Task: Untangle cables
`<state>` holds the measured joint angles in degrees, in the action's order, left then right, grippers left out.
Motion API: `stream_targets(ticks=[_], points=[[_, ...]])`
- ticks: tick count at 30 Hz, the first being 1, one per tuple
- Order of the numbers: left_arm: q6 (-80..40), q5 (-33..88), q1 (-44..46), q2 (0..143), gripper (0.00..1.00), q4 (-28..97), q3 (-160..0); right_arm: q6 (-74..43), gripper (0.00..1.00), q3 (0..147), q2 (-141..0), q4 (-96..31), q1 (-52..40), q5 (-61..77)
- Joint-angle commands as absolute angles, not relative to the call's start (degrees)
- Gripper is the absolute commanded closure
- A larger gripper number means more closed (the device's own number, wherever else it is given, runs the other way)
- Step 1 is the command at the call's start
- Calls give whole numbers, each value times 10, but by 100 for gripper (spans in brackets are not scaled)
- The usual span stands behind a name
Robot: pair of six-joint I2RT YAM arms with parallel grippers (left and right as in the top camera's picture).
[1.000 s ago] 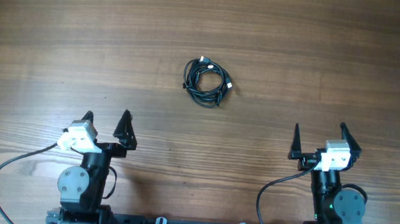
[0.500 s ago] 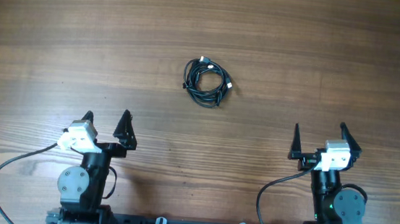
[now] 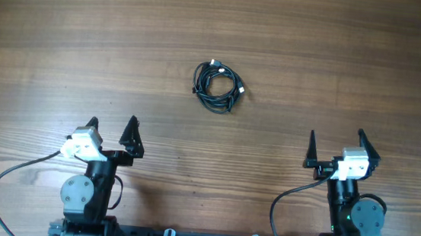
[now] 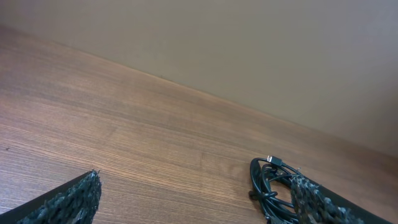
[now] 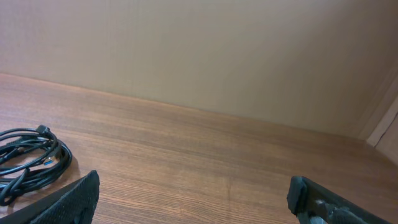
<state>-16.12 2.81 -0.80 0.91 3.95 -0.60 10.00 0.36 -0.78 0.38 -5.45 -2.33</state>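
Nearest, at 7 o'clock in the overhead view, the left arm (image 3: 87,176) sits at the edge of the counter (image 3: 368,63), the left jaws spread wide and empty. At 5 o'clock stands the right arm (image 3: 352,203), the right jaws likewise apart and gripping nothing. Farther out, the cables (image 3: 217,84) lie in one tangled black coil just toward 12 o'clock from centre, well apart from both arms. A silver plug tip (image 3: 214,62) shows at the coil's far side.
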Motion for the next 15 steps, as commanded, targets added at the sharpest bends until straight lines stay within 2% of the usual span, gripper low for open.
stream_targets(ticks=[1,15], points=[[-150,18,-6,11,0,43,-3,105,0,3,-2,5,-52,-14],[-150,18,-6,11,0,43,-3,105,0,3,-2,5,-52,-14]])
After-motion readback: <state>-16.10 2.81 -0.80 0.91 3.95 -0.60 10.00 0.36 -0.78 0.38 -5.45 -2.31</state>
